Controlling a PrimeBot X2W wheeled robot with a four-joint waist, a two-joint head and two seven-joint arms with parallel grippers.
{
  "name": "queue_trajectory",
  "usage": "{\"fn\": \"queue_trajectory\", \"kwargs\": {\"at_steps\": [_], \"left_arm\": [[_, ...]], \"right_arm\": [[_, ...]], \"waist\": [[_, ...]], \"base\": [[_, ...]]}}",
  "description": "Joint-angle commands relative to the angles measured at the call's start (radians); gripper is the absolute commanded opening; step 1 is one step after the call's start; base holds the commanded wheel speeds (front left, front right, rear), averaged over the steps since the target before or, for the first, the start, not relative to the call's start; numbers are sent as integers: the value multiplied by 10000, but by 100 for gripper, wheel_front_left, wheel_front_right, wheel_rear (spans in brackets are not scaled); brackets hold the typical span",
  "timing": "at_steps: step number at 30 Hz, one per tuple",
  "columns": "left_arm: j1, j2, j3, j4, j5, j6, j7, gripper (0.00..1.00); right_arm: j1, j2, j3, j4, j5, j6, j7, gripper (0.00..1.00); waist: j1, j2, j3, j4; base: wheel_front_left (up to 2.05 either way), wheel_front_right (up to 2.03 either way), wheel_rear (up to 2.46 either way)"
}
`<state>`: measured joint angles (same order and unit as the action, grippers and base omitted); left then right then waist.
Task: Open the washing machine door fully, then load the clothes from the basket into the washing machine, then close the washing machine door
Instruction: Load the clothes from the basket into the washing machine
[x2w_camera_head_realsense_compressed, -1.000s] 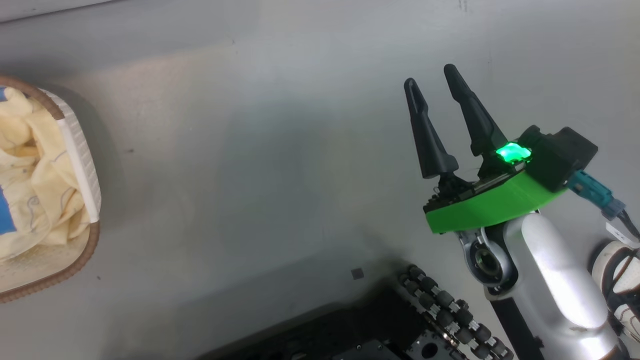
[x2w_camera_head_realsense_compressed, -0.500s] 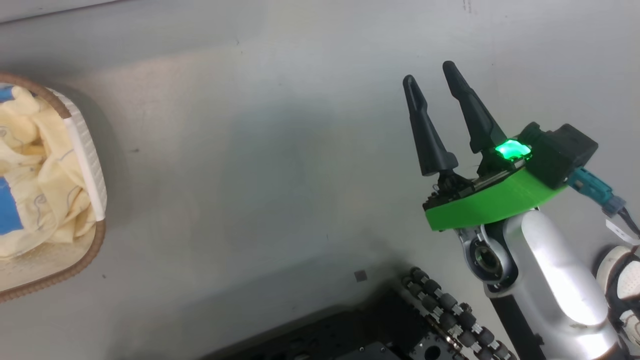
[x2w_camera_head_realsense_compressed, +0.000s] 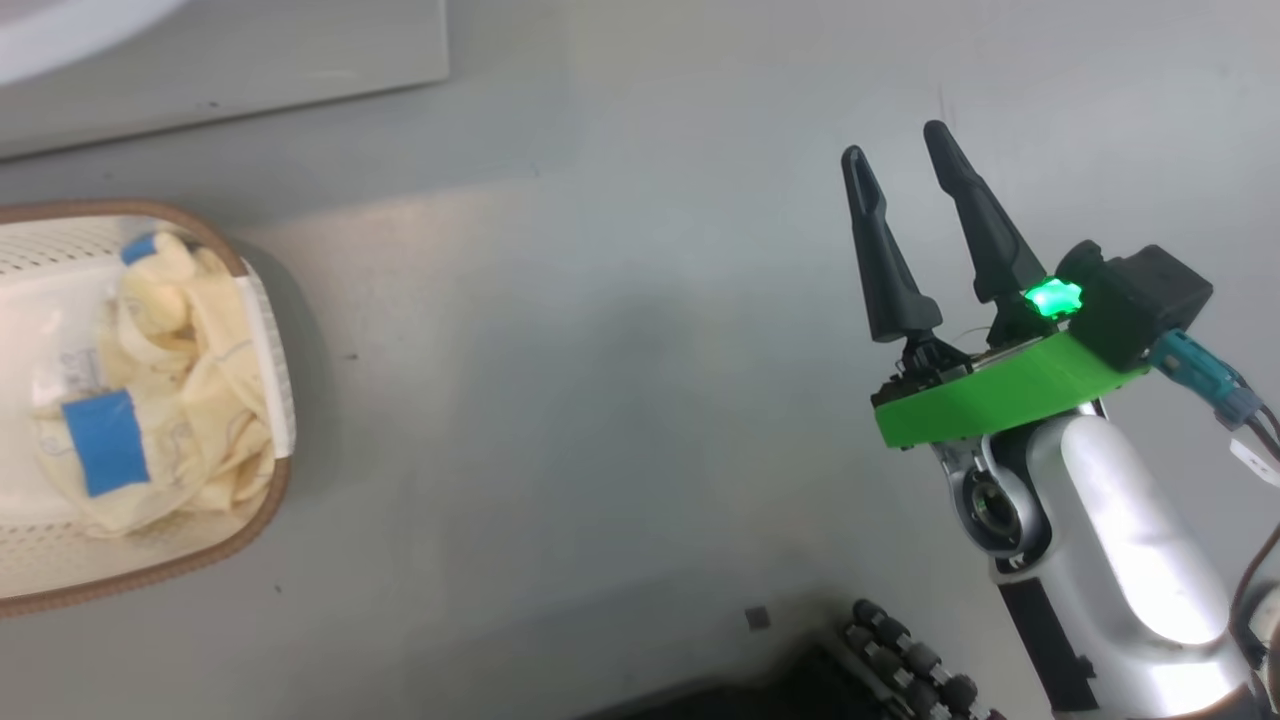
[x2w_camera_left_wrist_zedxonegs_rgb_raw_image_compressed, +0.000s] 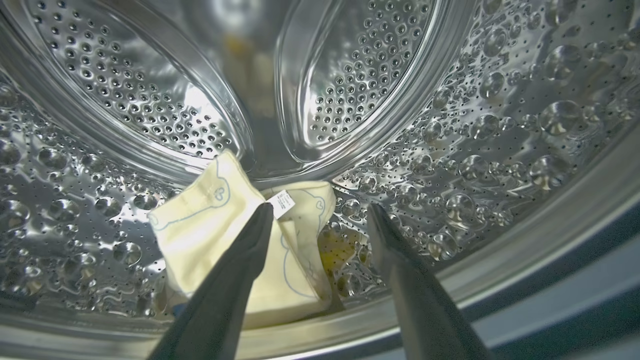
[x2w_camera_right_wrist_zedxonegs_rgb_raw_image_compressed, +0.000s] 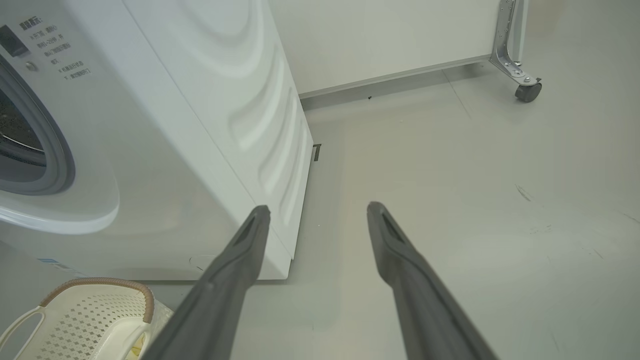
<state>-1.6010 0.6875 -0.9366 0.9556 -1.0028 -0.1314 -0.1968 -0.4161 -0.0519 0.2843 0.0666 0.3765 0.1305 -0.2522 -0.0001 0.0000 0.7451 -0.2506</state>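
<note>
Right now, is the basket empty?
Not empty. Cream clothes with a blue patch lie bunched inside the basket.

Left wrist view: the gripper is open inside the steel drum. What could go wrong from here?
1. The pale cream-yellow garment lies near the front lip of the perforated steel drum; the left gripper could drag it out when retreating.
2. The cream-white perforated basket holds more clothes; closing the door would leave them unwashed.

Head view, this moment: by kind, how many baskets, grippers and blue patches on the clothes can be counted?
Basket: 1
Right gripper: 1
Blue patches on the clothes: 2
Total: 4
</note>
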Motion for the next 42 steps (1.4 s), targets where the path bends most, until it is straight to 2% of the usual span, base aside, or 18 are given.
{"fn": "queue_trajectory", "kwargs": {"at_steps": [1, 10, 14, 17, 21, 25, 31, 32, 34, 42], "left_arm": [[95, 375, 171, -262, -244, 8, -90, 100], [2574, 344, -475, -1112, -1469, 8, -481, 100], [3851, 290, -435, -1502, -1960, 8, -608, 100], [4754, 177, -208, -1826, -2009, 8, -640, 100], [6015, 101, 416, -2376, -1481, 22, -645, 100], [7397, 36, 1429, -3160, -1109, 299, -647, 100], [9545, 79, 3052, -4844, -183, 1127, -648, 100], [10292, 6, 3590, -5461, 143, 1438, -648, 100], [11024, -98, 4049, -6058, 523, 1707, -648, 100], [13543, -843, 5488, -7944, 1749, 2438, -649, 100]], "right_arm": [[323, 17, 39, -191, -139, 2, -95, 100], [777, 17, -196, 411, -530, 2, -95, 100], [1055, 17, -217, 733, -587, 2, -95, 100], [1254, 17, -315, 906, -623, 2, -95, 100], [1494, 17, -393, 1091, -686, 2, -95, 100], [1806, 17, -521, 1129, -662, 2, -95, 100], [2211, 17, -425, 1154, -623, 2, -95, 100], [2326, 17, -470, 1142, -599, 2, -94, 100], [2450, 17, -501, 1147, -584, 2, -89, 100], [2840, 17, -492, 1131, -493, 2, -30, 100]], "waist": [[1, 0, -589, 312], [1, 0, -2510, 890], [1, 0, -3500, 1093], [1, 0, -4167, 1279], [1, 0, -4893, 1495], [1, 0, -5517, 1724], [1, 0, -6234, 1826], [1, 0, -6421, 1849], [1, 0, -6603, 1876], [1, 0, -7200, 1908]], "base": [[0, 0, 0], [0, 0, 0], [0, 0, 0], [0, 0, 0], [0, 0, 0], [0, 0, 0], [0, 0, 0], [0, 0, 0], [0, 0, 0], [0, 0, 0]]}}
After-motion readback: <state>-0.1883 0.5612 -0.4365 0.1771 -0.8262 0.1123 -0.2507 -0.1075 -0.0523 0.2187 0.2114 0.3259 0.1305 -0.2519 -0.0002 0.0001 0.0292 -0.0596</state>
